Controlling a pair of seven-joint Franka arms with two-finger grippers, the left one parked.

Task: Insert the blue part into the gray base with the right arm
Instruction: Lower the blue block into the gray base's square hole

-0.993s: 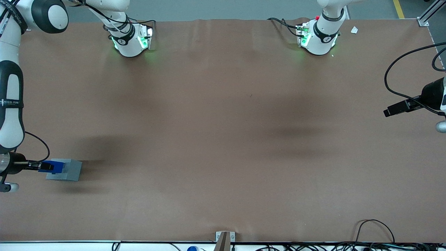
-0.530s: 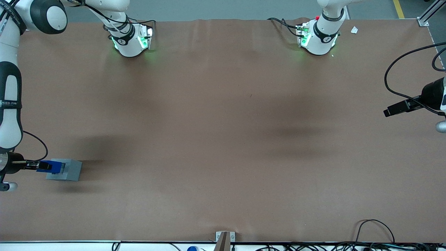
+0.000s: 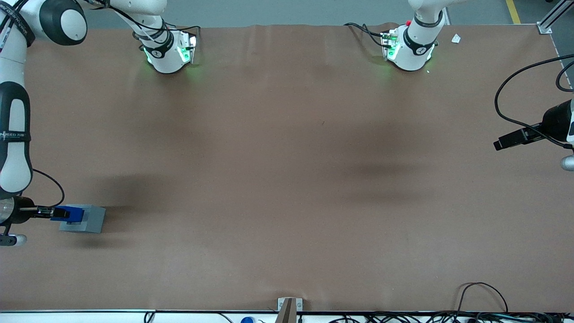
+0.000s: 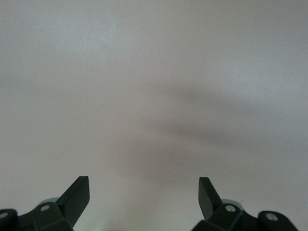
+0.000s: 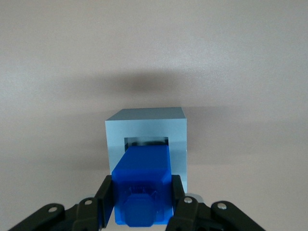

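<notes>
Over gray base [image 5: 147, 130], claw [image 5: 142, 199] grips blue part [image 5: 143, 185].

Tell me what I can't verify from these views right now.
- How deep the blue part sits in the gray base: the part itself covers the recess in the right wrist view; too small in the front view.
- The pincer tips' contact: hidden beside the part.

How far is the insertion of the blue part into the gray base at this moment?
Done: the gripper is shut on the blue part and has it over the gray base, at the working arm's end of the table. In hand: lining it up with the recess. Left: pushing it in, then releasing.
</notes>
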